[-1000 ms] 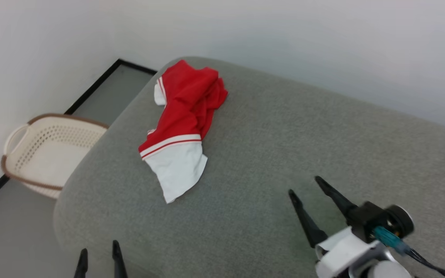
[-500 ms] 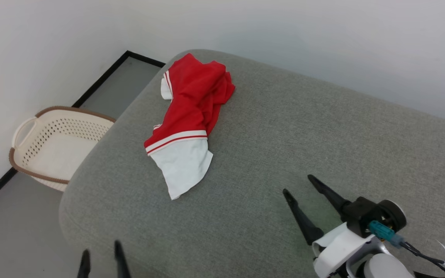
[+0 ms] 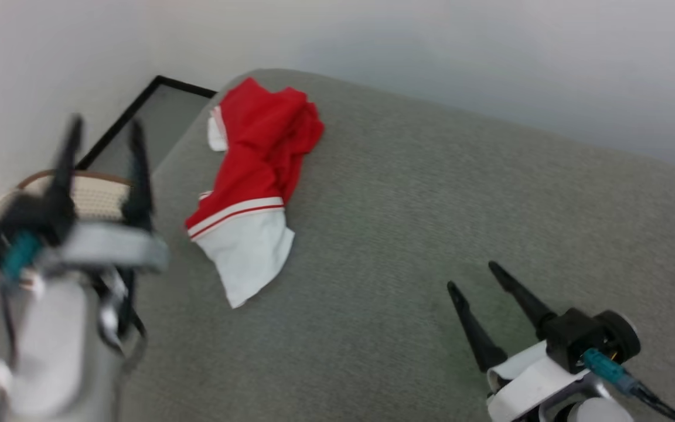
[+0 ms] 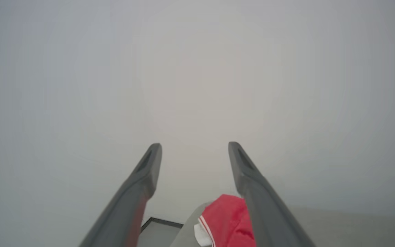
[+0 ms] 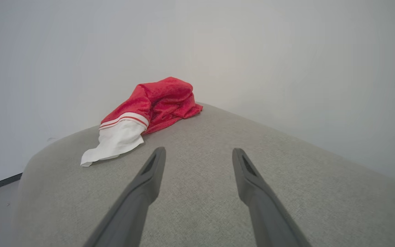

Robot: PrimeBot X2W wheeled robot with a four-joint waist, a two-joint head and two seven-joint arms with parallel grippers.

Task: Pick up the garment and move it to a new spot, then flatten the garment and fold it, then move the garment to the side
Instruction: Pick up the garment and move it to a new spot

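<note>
Lying crumpled at the 11 o'clock corner of the grey cushion [image 3: 431, 234], the garment [image 3: 261, 146] is a red heap, and neither arm touches it. Its white sleeve end [image 3: 246, 258], bordered by red-white stripe trim, trails toward 6 o'clock, flat on the cushion fabric.

Left end effector [image 3: 105, 126]: at 9 o'clock in the head view, blurred, fingers pointing to 12 o'clock. Jaws wide, nothing between them. It sits off the cushion's edge, to the 9 o'clock side of the garment and apart from it. A cream basket [image 3: 94, 196] with a brown rim shows behind its fingers. In the left wrist view the fingers face the pale wall [image 4: 197, 68], with the red heap low at 6 o'clock, partly behind one finger.

Right end effector [image 3: 472, 276]: at 4 o'clock in the head view, over the cushion, fingers aimed toward 11 o'clock. Jaws wide, empty, well apart from the garment. In the right wrist view the garment lies at 11 o'clock beyond the fingertips, white sleeve end nearest.
</note>
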